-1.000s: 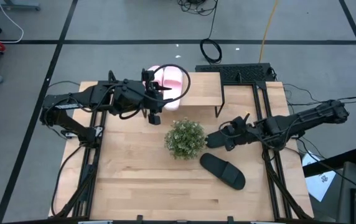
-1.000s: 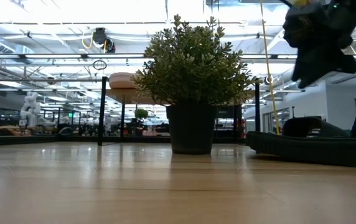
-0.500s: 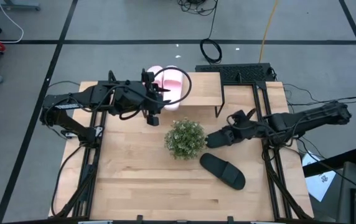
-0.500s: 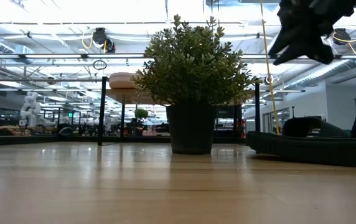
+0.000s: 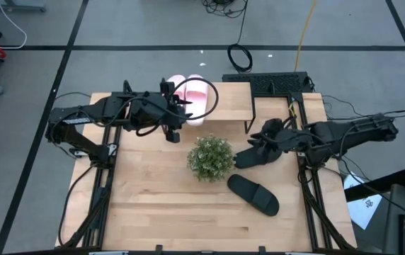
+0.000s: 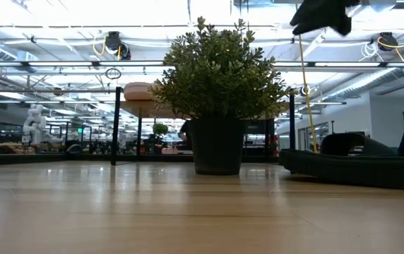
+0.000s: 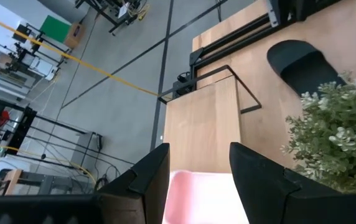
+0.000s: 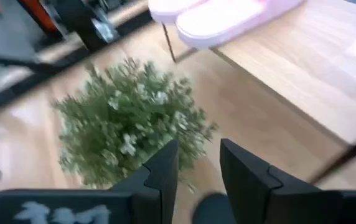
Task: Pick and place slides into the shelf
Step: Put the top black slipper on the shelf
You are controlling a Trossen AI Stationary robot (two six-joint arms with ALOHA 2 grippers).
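One black slide (image 5: pixel 253 193) lies flat on the table (image 5: pixel 160 205), nearest the front edge. Behind it stands the plant (image 5: pixel 210 157). The right gripper (image 5: pixel 248 157) hangs beside the plant, fingers clamped on the second black slide (image 5: pixel 253 154). Farther back, the left gripper (image 5: pixel 175 131) hovers with fingers apart over the shelf (image 5: pixel 227 103), where the pink slides (image 5: pixel 190 95) rest.

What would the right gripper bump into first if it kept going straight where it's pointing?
Probably the plant: the right gripper points at it past its parted fingers, though the gripper's height is hard to judge, so it might pass over the leaves.
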